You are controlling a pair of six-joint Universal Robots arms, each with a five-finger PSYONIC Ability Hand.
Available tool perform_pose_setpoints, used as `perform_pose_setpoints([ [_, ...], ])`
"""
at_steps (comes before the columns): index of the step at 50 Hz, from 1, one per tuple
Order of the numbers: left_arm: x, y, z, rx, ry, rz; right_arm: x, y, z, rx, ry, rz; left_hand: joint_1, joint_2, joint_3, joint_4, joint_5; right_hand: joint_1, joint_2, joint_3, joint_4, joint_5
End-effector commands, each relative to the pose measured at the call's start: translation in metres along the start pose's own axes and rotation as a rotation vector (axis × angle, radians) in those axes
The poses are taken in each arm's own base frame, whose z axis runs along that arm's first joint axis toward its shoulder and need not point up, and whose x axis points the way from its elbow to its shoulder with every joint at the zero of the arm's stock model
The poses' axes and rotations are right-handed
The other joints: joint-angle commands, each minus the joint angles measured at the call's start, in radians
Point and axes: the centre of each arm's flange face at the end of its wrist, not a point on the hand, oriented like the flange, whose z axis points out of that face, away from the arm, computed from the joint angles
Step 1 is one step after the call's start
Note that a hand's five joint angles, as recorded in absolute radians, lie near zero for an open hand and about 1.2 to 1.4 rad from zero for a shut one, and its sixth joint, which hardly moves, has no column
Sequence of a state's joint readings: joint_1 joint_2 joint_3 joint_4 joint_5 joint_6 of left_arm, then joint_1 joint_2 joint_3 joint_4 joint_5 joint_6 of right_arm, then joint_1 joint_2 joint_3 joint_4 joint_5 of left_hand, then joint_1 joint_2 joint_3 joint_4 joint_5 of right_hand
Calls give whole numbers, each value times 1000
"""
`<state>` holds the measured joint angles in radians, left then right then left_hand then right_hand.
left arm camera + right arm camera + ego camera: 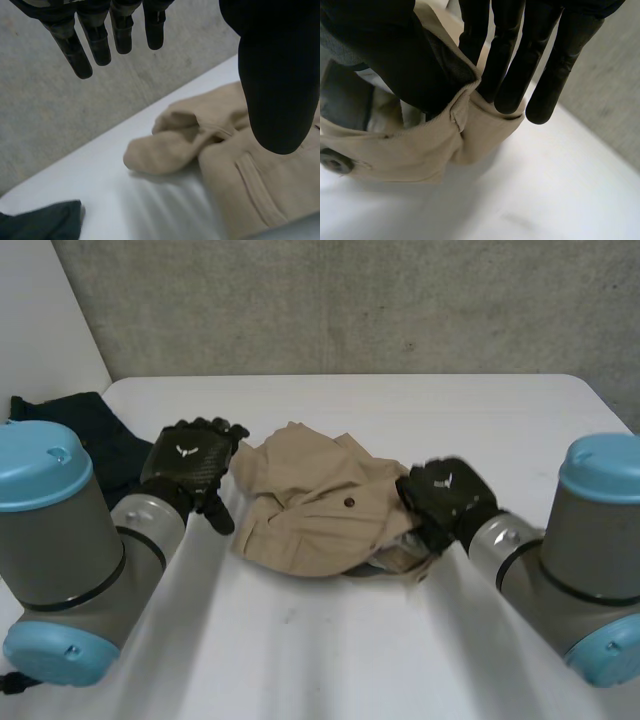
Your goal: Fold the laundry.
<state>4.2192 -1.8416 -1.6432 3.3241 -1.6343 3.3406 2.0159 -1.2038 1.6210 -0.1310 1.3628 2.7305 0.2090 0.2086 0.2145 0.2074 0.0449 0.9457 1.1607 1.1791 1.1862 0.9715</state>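
— Where's the laundry?

— A tan garment [310,510] lies crumpled about the middle of the white table [420,410], between the two hands. It is bunched in loose folds. A dark button [349,502] shows near its centre, and the edge nearer the robot is rounded.

— Who has hold of it?

— The right hand [448,495], at the garment's right side. Its wrist view shows the thumb [385,50] tucked inside a turned-up fold and the fingers [510,60] lying along the outside, so the cloth is pinched between them.

— And the other?

— The left hand [190,468] sits just beside the garment's left edge, palm down, fingers straight and spread, clamped on nothing. In its wrist view the thumb [275,75] hangs over the cloth, but I can't tell whether it touches.

— What do the wrist views add to the head view?

— The left one shows a rolled, tube-like end of the garment [165,152] lying flat on the table toward the grey wall [60,115], and a stitched pocket seam [255,187] under the thumb. The right one shows the pale grey lining inside the fold, with a second button [335,162] on the band beside it.

— Anything else on the table?

— A dark cloth [100,440] heaped at the left edge near the far left corner, well apart from the tan garment. A corner of it also shows in the left wrist view.
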Motion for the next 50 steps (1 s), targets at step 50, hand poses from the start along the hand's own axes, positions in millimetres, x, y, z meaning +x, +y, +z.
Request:
perform_pose_setpoints([
  [50,-12,-187,45,561,-57,-128,81,-226,-3,695,162,-192,1187,1188,1182,1189,1177,451,236,217,210,250],
])
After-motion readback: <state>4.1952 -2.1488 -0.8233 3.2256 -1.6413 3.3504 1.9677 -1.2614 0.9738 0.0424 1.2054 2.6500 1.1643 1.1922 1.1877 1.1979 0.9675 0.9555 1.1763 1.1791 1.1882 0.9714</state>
